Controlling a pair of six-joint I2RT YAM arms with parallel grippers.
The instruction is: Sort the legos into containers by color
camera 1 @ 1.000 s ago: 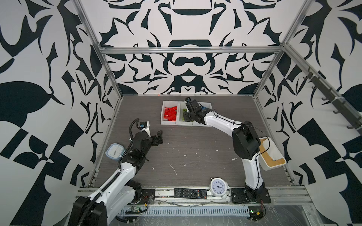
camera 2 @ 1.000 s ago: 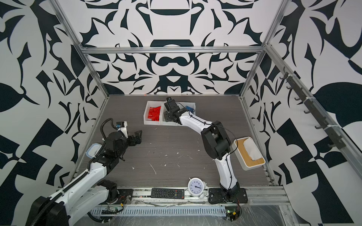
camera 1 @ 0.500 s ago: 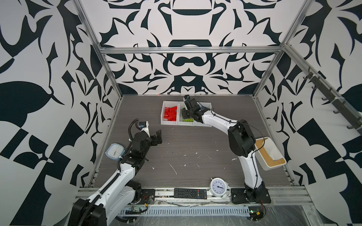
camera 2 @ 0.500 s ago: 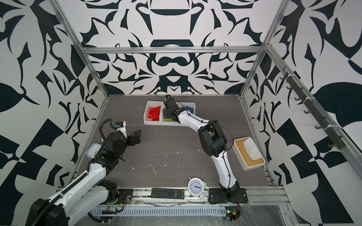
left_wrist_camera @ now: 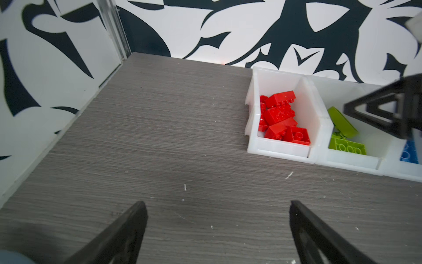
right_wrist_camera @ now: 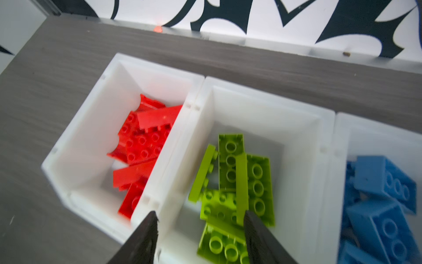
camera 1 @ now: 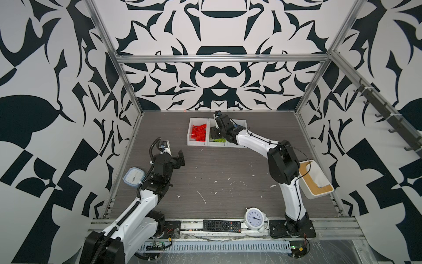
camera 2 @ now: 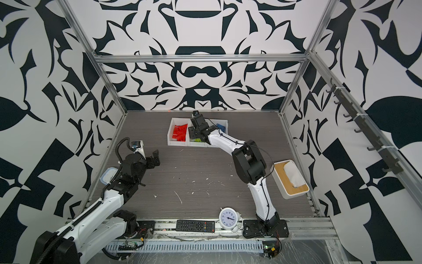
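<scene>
The containers [camera 1: 197,143] are three joined white bins at the back of the table. Red legos [right_wrist_camera: 143,141] fill the left bin, lime green legos [right_wrist_camera: 237,182] the middle one and light blue legos [right_wrist_camera: 383,196] the right one. My right gripper [right_wrist_camera: 201,212] hangs over the middle bin's left side, open, with nothing between its jaws. A thin green plate stands on edge right beside one fingertip [right_wrist_camera: 251,219]. In both top views it is over the bins [camera 1: 215,134] [camera 2: 194,134]. My left gripper [left_wrist_camera: 217,203] [camera 1: 179,161] is wide open over bare table at the left.
A white tub with a tan top [camera 1: 315,180] stands at the right edge. A white clock [camera 1: 254,218] and a black remote [camera 1: 222,225] lie at the front rail. A rounded-square blue-rimmed container [camera 1: 134,178] sits by the left arm. White crumbs dot the table.
My right arm has shifted slightly over the bins and its jaws have come apart above the green bin. The left arm has moved slightly.
</scene>
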